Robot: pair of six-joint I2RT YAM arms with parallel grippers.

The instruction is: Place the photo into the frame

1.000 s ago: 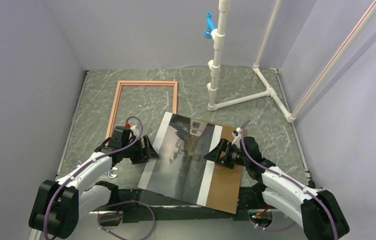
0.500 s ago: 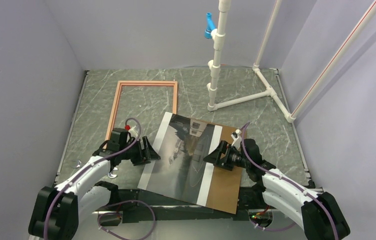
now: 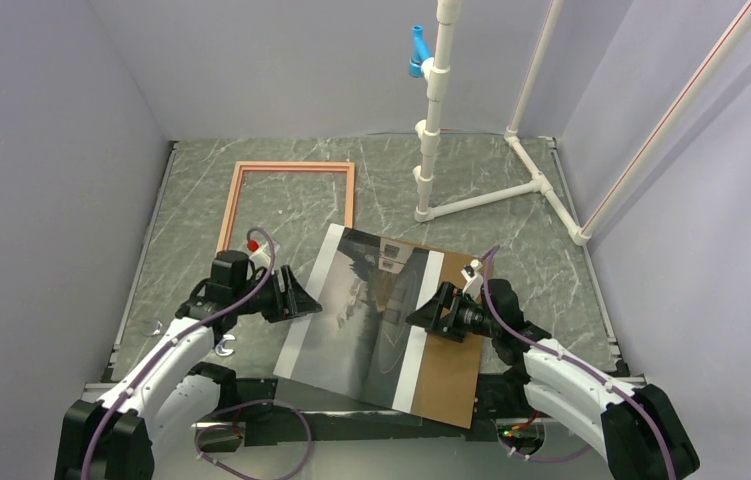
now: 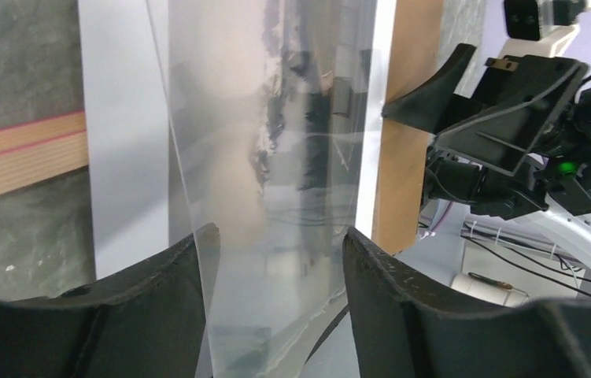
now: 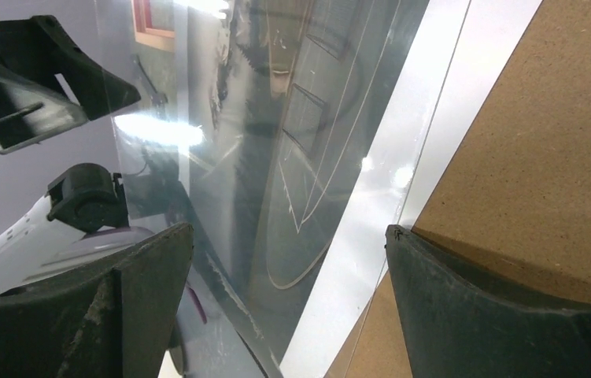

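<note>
At table centre, toward 6 o'clock, the photo (image 3: 361, 315) lies face up and skewed, resting on a brown backing board (image 3: 454, 370) that sticks out at its 4 o'clock side. It is outside the frame (image 3: 296, 166), which lies flat at 11 o'clock on the marble table (image 3: 511, 230); the photo covers the frame's near-right corner.

A clear glossy sheet (image 4: 197, 118) overlies the print.

Left gripper (image 3: 298, 296): at the photo's 9 o'clock edge, white band. Wrist view shows the jaws apart, released, nothing pinched.

Right gripper (image 3: 423, 312): at 3 o'clock, over the other white band and the board. Jaws spread wide, released.

White pipe stand (image 3: 431, 140) at 1 o'clock, with a blue clip (image 3: 416, 52) up high.
</note>
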